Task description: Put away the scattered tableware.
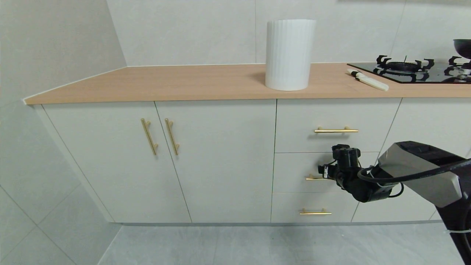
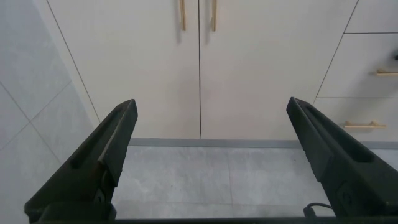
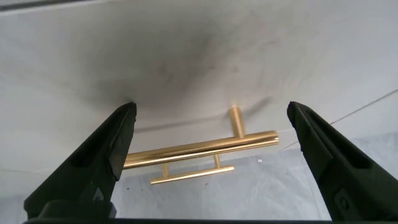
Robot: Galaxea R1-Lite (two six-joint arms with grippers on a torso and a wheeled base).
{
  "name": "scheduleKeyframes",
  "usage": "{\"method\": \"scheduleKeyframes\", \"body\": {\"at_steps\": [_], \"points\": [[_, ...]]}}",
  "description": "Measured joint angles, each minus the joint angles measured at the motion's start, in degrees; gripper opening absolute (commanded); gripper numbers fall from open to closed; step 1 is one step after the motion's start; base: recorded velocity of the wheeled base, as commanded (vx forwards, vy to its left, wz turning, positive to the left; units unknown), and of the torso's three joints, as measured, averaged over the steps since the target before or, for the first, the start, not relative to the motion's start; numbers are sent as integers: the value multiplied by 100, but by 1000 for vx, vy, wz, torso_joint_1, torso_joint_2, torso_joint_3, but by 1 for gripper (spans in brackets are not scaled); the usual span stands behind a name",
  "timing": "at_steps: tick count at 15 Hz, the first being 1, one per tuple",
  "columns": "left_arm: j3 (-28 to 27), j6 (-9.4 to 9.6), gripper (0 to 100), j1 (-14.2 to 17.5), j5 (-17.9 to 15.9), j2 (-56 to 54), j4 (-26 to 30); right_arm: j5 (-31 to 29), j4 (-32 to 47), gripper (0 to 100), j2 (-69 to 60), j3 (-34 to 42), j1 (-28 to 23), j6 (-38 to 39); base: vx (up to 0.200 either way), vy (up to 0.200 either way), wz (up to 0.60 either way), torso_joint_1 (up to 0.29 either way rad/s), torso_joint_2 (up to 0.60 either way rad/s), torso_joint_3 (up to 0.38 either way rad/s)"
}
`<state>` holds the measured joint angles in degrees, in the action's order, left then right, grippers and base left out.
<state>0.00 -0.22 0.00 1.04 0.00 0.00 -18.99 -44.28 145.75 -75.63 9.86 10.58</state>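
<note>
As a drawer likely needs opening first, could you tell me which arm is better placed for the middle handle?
Right, probably: the right gripper is open before the middle drawer handle. The left gripper, also open, faces the cabinet doors instead.

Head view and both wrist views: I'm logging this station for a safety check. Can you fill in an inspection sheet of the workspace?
Surface: wooden countertop, no spills seen.
Job's things: white utensil lying on the countertop beside the hob; white ribbed container upright mid-counter.
Clutter: nothing seen.
Grippers: right gripper at the middle drawer handle, fingers open, not shut on it; left gripper open, low, facing the cabinet doors.
Cables: black cable running from the right wrist along the arm.
Surroundings: tiled wall, tiled floor.
</note>
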Motion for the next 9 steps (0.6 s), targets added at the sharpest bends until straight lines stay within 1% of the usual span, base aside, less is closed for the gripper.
{"method": "scheduleKeyframes", "body": {"at_steps": [3,7,9], "points": [[0,-2,100,0,0,0,0,46,43,100,-283,441,55,-5,0,0,0,0,0,0],[-2,-2,100,0,0,0,0,72,62,100,-973,1467,127,-7,0,0,0,0,0,0],[-2,0,100,0,0,0,0,74,62,100,-1541,2053,140,-11,0,0,0,0,0,0]]}}
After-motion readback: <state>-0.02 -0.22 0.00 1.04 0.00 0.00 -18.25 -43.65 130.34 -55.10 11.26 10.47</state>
